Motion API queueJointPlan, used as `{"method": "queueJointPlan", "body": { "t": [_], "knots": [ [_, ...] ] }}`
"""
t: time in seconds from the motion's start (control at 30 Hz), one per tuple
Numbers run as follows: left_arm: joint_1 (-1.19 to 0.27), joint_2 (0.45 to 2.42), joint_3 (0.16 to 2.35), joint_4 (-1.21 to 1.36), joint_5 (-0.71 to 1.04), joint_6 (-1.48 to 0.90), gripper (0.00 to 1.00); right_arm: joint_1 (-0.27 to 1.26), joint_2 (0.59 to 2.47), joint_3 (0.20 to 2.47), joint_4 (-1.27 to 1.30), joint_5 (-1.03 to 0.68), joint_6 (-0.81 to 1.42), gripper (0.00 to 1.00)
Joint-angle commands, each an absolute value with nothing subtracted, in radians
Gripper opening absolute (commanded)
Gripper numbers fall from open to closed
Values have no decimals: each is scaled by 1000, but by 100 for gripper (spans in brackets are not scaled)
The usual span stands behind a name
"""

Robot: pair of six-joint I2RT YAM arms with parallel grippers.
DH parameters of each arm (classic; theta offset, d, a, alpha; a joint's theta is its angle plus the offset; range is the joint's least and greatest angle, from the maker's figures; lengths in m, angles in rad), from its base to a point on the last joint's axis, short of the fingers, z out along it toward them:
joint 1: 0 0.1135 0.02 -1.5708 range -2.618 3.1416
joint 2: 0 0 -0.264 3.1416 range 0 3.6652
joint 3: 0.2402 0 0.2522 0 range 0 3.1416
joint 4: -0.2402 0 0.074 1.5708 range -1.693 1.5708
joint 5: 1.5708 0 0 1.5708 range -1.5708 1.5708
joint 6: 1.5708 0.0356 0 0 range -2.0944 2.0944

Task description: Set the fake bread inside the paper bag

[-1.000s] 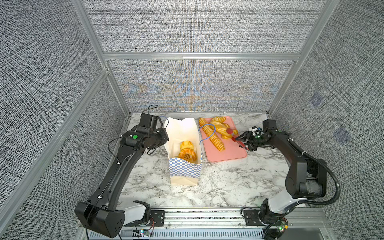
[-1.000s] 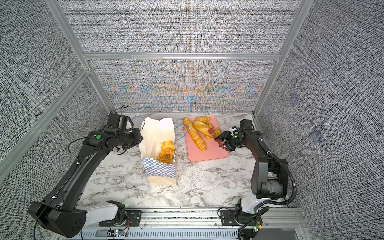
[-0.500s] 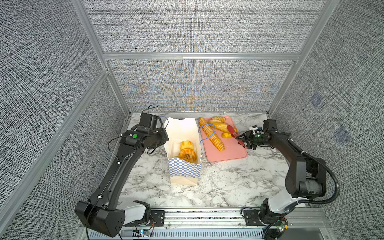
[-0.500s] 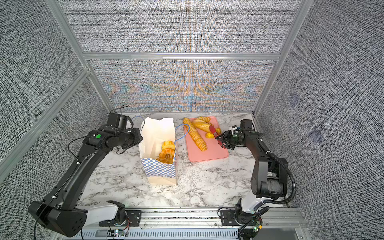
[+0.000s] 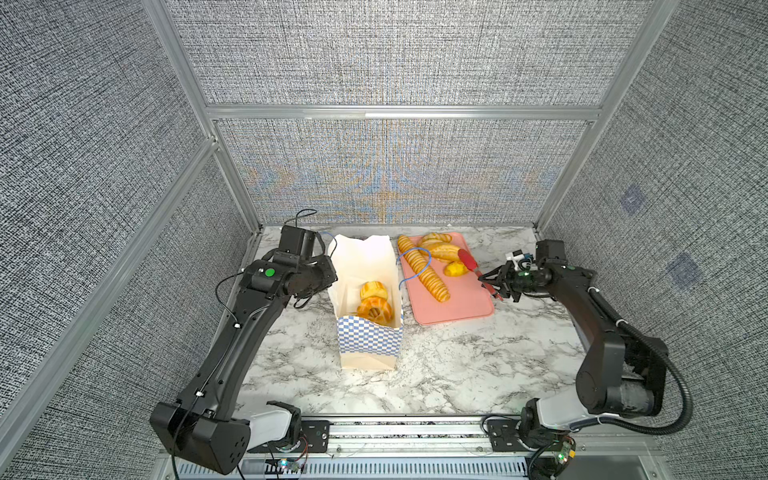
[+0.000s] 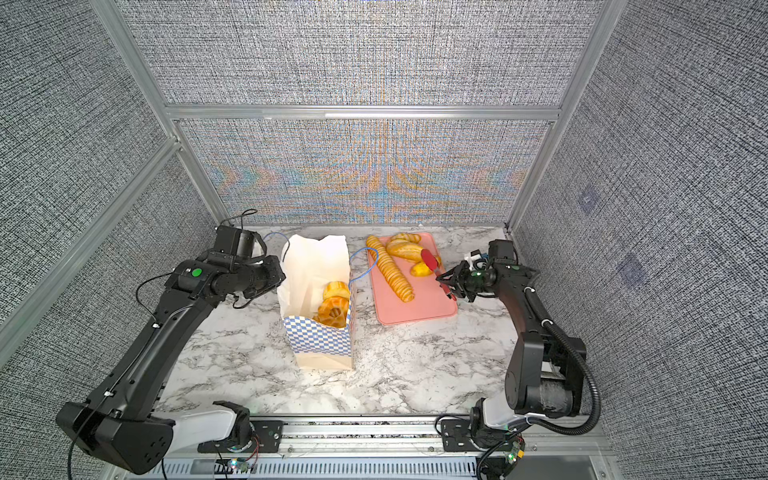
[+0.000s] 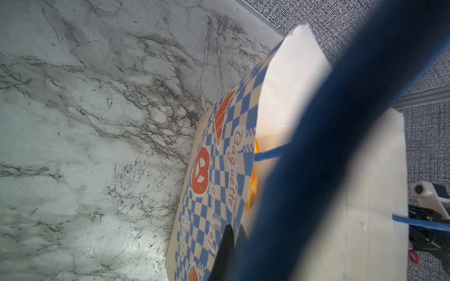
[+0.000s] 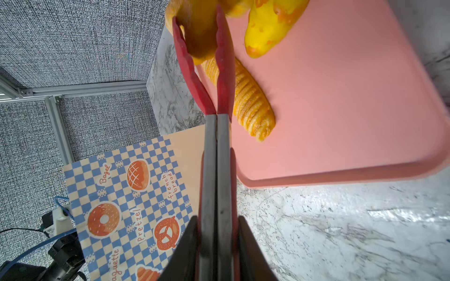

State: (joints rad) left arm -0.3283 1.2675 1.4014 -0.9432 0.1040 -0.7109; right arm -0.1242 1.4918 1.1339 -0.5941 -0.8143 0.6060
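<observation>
The paper bag (image 5: 365, 345) (image 6: 320, 345) stands upright in the middle, with two ring buns (image 5: 374, 307) of fake bread inside. My left gripper (image 5: 326, 274) (image 7: 231, 233) is shut on the bag's left rim, and a blue cord handle (image 7: 341, 121) blurs across its camera. A ridged baguette (image 5: 424, 270) (image 8: 250, 107), oval loaves (image 5: 440, 249) and a small roll (image 5: 454, 269) lie on the pink tray (image 5: 457, 307). My right gripper (image 5: 492, 284) (image 8: 216, 219) is shut on the red tongs (image 5: 468, 262) (image 8: 214, 158). The tongs' tips pinch a golden bread piece (image 8: 202, 31).
The tray (image 8: 341, 109) sits just right of the bag, near the back wall. The marble tabletop (image 5: 457, 365) spreads in front of both. Aluminium frame posts and grey fabric walls close in the back and both sides.
My right gripper has closed, squeezing the tongs' arms together so their tips pinch a bread piece on the tray. The left arm and the bag have not moved.
</observation>
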Motion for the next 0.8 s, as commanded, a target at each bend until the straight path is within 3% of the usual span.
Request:
{"method": "queueJointPlan", "body": {
  "t": [0.0, 0.77],
  "knots": [
    [-327, 1270, 1407, -925, 92, -707, 0, -126, 1464, 1145, -633, -829, 565, 23],
    [-328, 1276, 1407, -912, 105, -709, 0, -127, 1325, 1284, -881, -808, 428, 15]
  ]
}}
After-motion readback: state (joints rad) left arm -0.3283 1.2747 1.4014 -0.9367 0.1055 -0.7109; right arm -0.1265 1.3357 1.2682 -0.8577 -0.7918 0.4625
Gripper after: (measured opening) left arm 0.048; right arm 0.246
